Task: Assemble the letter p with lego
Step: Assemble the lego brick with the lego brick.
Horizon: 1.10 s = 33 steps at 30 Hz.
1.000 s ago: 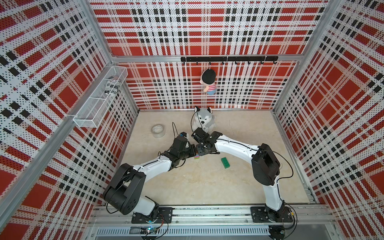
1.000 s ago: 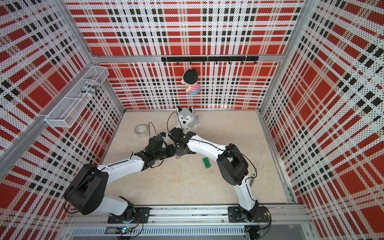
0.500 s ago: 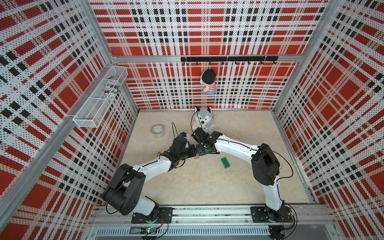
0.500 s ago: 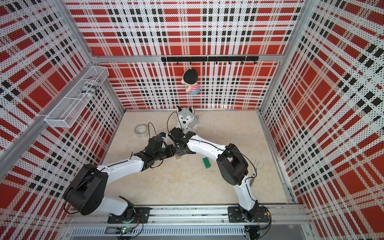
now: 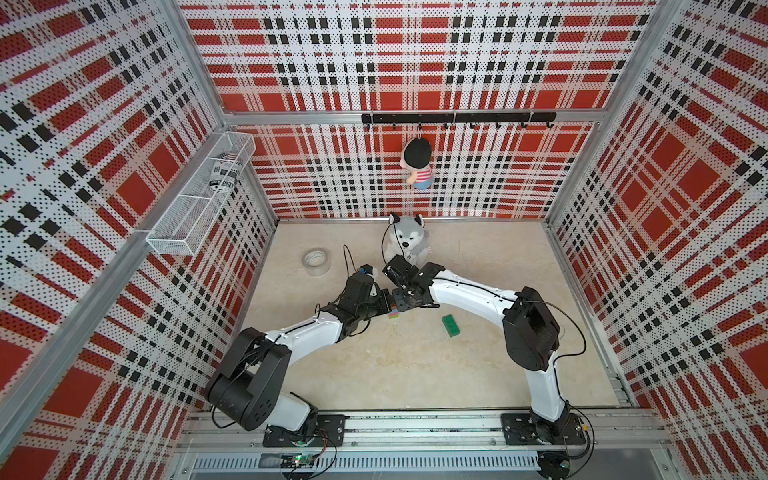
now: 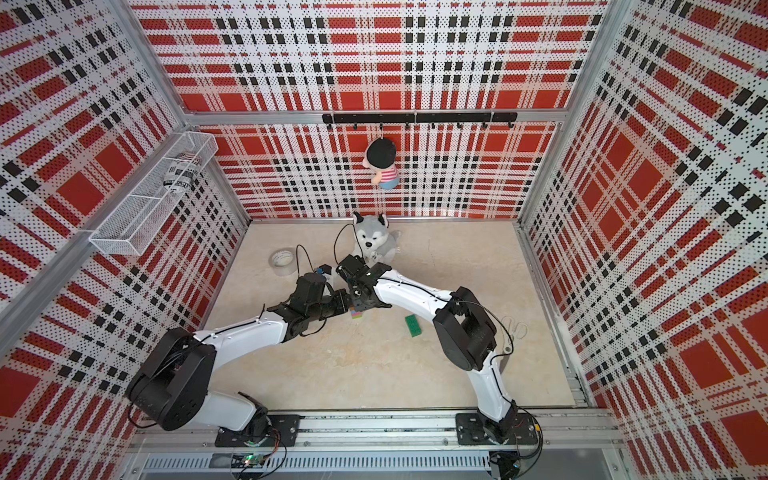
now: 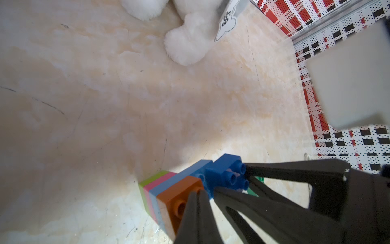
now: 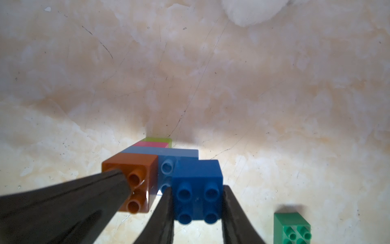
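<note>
**Desk:** Lego (image 5: 393,312) first: what lies nearest the mounting rail (image 5: 415,426)?

**Photographer:** A loose dark green studded plastic brick (image 5: 450,325), studs up on the beige stone-look bench (image 5: 415,365), near the build but not touching it.

**Desk:** And the build itself?

**Photographer:** Just beyond, mid-bench: a small multicoloured brick stack (image 6: 355,313). It stands on a lime green brick (image 7: 144,190), then a pink brick (image 7: 161,180), then a longer light blue brick (image 8: 160,153). An orange square brick (image 8: 130,163) and a dark blue square brick (image 7: 221,171) top it, a gap between them. Whether the dark blue square brick is pressed fully home cannot be told.

**Desk:** The tools?

**Photographer:** The left tool (image 7: 196,195) is closed tight on nothing, its tip resting on the orange square brick's studs. The right tool (image 8: 197,190) is clamped across the dark blue square brick, a finger on each side.

**Desk:** Behind them?

**Photographer:** A clear tape roll (image 5: 316,261), then a grey-and-white plush husky (image 5: 405,241) at the back wall (image 5: 478,195). Above it a small doll (image 5: 417,164) hangs from a black hook rail (image 5: 457,118); a white wire basket (image 5: 199,199) is fixed to a side wall (image 5: 104,187).
</note>
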Each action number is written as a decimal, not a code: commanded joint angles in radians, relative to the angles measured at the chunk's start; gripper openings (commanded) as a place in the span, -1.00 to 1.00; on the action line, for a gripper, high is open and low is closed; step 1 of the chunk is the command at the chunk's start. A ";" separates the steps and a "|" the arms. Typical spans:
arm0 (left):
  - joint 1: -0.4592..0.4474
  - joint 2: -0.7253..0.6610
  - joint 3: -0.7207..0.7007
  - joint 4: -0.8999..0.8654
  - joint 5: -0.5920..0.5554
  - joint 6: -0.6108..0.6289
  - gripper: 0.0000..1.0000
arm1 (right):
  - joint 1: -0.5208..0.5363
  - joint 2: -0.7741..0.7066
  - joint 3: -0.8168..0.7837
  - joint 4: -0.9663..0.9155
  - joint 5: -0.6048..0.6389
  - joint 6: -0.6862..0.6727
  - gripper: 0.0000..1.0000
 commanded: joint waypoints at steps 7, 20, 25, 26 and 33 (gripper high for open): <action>0.007 0.008 -0.039 -0.074 0.003 0.019 -1.00 | -0.011 0.025 0.004 -0.036 -0.037 -0.008 -0.52; 0.007 0.017 -0.059 -0.064 0.010 0.017 -1.00 | -0.014 -0.011 0.019 0.005 -0.065 -0.008 -0.53; 0.007 0.017 -0.061 -0.062 0.011 0.019 -1.00 | -0.014 -0.022 0.032 -0.012 -0.057 -0.008 -0.54; 0.008 0.015 -0.060 -0.062 0.012 0.019 -1.00 | -0.016 -0.023 0.030 -0.014 -0.056 -0.007 -0.54; 0.009 0.013 -0.059 -0.062 0.016 0.020 -1.00 | -0.016 -0.024 0.029 -0.015 -0.068 -0.008 -0.54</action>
